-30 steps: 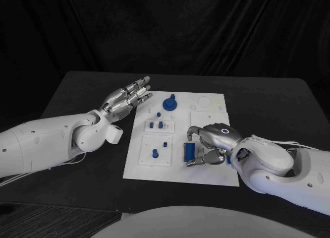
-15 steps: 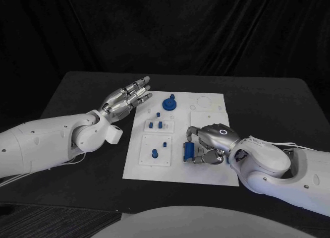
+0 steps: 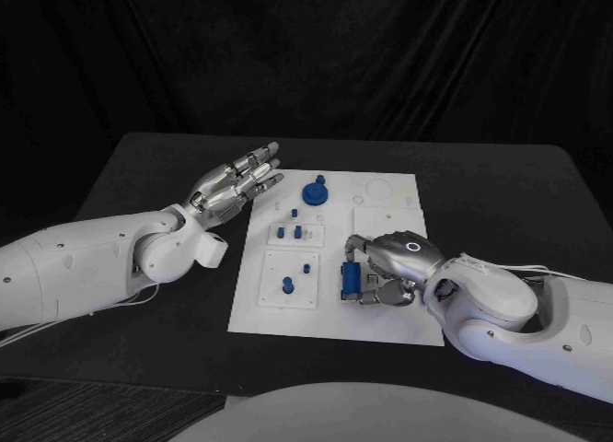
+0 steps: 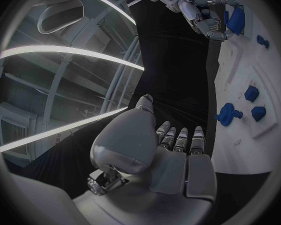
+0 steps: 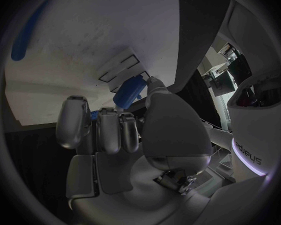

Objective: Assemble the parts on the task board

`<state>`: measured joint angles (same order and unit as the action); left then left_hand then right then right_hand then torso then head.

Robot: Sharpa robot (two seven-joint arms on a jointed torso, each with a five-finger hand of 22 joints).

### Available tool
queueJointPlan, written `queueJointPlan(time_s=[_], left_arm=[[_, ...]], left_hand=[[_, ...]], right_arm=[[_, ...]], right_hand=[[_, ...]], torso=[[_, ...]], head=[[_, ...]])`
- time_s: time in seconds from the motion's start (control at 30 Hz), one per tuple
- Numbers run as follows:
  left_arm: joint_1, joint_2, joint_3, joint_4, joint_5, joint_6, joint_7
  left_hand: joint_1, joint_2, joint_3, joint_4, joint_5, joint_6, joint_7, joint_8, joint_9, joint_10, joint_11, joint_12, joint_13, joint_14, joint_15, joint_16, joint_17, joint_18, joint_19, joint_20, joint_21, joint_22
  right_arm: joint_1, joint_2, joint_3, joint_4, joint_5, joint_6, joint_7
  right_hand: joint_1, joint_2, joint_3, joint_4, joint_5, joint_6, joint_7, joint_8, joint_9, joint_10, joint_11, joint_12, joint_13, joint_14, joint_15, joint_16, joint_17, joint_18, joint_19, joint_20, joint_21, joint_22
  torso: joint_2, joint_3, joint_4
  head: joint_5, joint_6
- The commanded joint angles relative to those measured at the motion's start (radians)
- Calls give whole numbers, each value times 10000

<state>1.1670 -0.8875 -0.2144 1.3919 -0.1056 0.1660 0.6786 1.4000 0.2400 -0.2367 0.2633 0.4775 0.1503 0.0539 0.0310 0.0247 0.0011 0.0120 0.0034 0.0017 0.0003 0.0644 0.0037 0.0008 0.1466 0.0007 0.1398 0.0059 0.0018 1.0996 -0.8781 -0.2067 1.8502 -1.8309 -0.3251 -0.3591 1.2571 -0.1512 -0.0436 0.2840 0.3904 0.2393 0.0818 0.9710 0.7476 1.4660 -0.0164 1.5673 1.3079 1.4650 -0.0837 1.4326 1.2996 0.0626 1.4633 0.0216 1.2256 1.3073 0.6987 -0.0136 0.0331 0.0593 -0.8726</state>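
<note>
The white task board (image 3: 381,214) lies in the middle of the table. A blue oblong block (image 3: 349,280) lies on its near right part. My right hand (image 3: 393,265) rests there with curled fingers, thumb at the block's near end and fingers at its far end, gripping it. In the right wrist view the thumb tip touches the block (image 5: 130,90); in the left wrist view the block (image 4: 235,20) sits at the right hand (image 4: 205,14). My left hand (image 3: 235,187) hovers open left of the board's far corner, holding nothing.
A blue round knob (image 3: 315,193) stands at the board's far edge. Small blue pegs (image 3: 288,233) sit in a recessed plate behind another plate with two pegs (image 3: 297,278). Black table surrounds the board, with dark cloth behind.
The right hand has hardly moved and kept its fingers around the blue block. The block stays in place. The left hand has not moved.
</note>
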Motion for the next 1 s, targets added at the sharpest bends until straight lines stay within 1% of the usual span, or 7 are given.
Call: queueJointPlan(time_s=[0.03, 0.13, 0.23, 0.33, 0.53, 0.77, 1.0], left_arm=[[-19, 17, 10, 10, 45, 179, 242], [-23, 18, 10, 7, 45, 195, 229], [-28, 15, 10, 3, 45, 211, 214], [-31, 13, 10, -1, 45, 228, 201], [-36, 14, 10, -8, 45, 272, 168], [-42, 21, 10, -21, 45, 297, 169], [-49, 14, 10, -34, 45, 301, 175]], left_hand=[[91, 25, 69, -11, 48, 10, 51, 62, 8, -11, 87, -34, -17, -3, -3, -37, -8, 62, 8, 74, -45, 7], [91, 25, 69, -11, 48, 10, 51, 62, 8, -11, 87, -34, -17, -3, -3, -37, -8, 62, 8, 74, -45, 7], [91, 25, 69, -11, 48, 10, 51, 62, 8, -11, 87, -34, -17, -3, -3, -37, -8, 62, 8, 74, -45, 7], [90, 30, 72, -10, 48, 7, 55, 62, 8, -11, 91, -34, -17, -3, 3, -37, -8, 62, 7, 79, -45, 6], [84, 54, 82, -1, 47, 4, 72, 64, 8, -11, 110, -34, -17, -3, 21, -37, -8, 63, 7, 93, -45, 6], [80, 64, 86, 3, 45, 4, 82, 65, 8, -11, 121, -34, -17, -3, 31, -37, -8, 62, 6, 101, -46, 4], [74, 74, 89, 8, 43, -9, 94, 63, 5, -11, 133, -34, -17, -3, 41, -37, -8, 61, 7, 109, -45, 6]], right_arm=[[-47, 6, -12, 19, -108, 314, -98], [-48, 10, -12, 24, -108, 359, -90], [-49, 11, -12, 28, -108, 376, -89], [-50, 13, -12, 24, -109, 388, -89], [-50, 18, -12, 9, -109, 441, -89], [-51, -12, -12, 29, -108, 138, 43], [-50, -101, -11, 107, -54, -394, 185]], right_hand=[[120, -33, 18, -31, 48, -70, -6, 40, -19, 1048, 16, 35, 2629, 572, 25, 1, 0, 105, 73, 52, -26, 1649], [166, -86, -19, -16, -31, -155, -1, 49, -72, 1048, 18, 35, 2629, 573, 27, 9, 20, 110, 63, 53, -59, 1641], [79, -196, -153, 65, -843, -273, 6, 129, -212, 1048, 26, 35, 2629, 577, 32, 22, 49, 107, 66, 56, -60, 1647], [107, -191, -143, 59, -953, -284, 10, 179, -274, 1048, 31, 35, 2629, 582, 36, 37, 78, 107, 68, 60, -65, 1648], [485, 53, 16, -36, 932, -241, 5, 419, -624, 1048, 25, 35, 2629, 581, 33, 39, 93, 109, 72, 58, -96, 1650], [227, 82, 299, 29, 5220, -2, 3, 540, -1127, 1048, 4, 35, 2629, 585, 16, 50, 133, 86, 116, 39, 8, 1687], [-479, 112, 725, 55, 6410, 511, -1, 403, -1623, 1048, -2, 35, 2629, 634, 13, 185, 384, 43, 196, 37, 239, 1750]], torso=[[3, 0, 1], [2, -2, 2], [3, 0, 0], [5, -1, 1], [5, -1, 1], [5, -2, 3], [3, -1, 2]], head=[[-6, 0], [-6, 0], [-4, 0], [-11, 0], [-7, 0], [-7, 0], [-3, 0]])
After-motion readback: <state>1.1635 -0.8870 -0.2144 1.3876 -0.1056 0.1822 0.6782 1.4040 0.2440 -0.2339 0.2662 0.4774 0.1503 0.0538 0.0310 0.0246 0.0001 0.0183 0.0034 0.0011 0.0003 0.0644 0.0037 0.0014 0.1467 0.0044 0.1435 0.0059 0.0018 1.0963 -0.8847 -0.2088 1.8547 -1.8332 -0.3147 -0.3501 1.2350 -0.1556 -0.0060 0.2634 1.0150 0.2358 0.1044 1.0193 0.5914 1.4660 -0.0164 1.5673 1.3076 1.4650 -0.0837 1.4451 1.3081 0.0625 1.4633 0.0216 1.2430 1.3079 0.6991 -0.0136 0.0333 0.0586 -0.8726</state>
